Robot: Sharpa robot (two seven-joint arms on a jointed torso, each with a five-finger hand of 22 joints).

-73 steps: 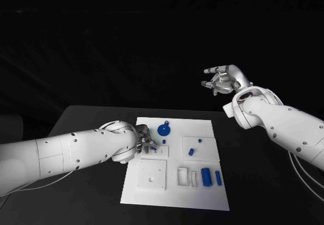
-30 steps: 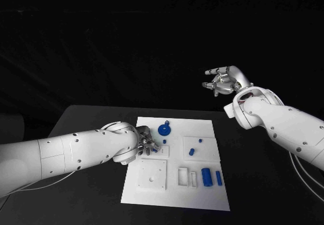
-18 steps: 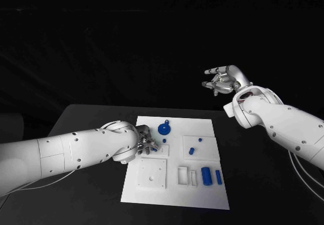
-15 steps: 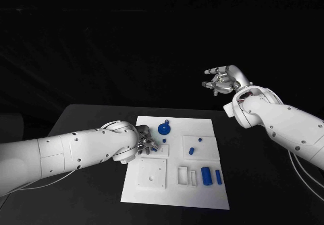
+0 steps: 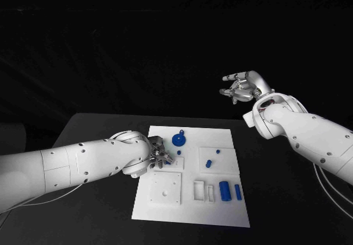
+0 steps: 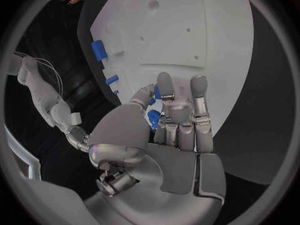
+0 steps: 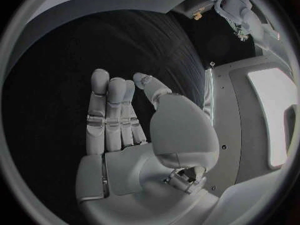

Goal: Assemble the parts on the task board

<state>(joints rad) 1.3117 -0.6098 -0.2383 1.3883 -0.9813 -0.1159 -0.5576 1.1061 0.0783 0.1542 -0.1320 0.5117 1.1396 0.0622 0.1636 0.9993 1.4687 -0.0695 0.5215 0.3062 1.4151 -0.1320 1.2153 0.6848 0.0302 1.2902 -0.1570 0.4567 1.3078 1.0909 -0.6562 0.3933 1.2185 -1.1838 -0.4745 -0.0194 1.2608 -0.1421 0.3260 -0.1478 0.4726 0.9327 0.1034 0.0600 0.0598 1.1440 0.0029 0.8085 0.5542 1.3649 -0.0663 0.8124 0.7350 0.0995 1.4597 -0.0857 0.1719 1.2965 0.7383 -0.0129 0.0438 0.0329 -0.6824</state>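
The left hand [image 5: 156, 155] is down at the left edge of the task board [image 5: 193, 212], its fingers [image 6: 164, 87] pinching a small blue part [image 6: 156, 92] between thumb and fingertip; a second blue piece [image 6: 153, 118] shows lower in the palm, though whether it is gripped there or merely seen behind the fingers cannot be told. Just beside those fingers, toward the far end of the board, lies a round blue disc part [image 5: 179, 140]. Further out from the fingers, across the board, a short blue peg [image 5: 208, 164] sits on a raised white block [image 5: 218, 161], and nearer the robot two blue cylinders [image 5: 225, 191] lie side by side next to some narrow white slots [image 5: 199, 190]. A square white plate with a hole [image 5: 166, 188] lies just below the left hand.

The right hand [image 5: 243, 87] hangs well above and beyond the table's far right corner, well apart from the board; its fingers [image 7: 107, 110] are loosely extended and slightly parted, with nothing in them
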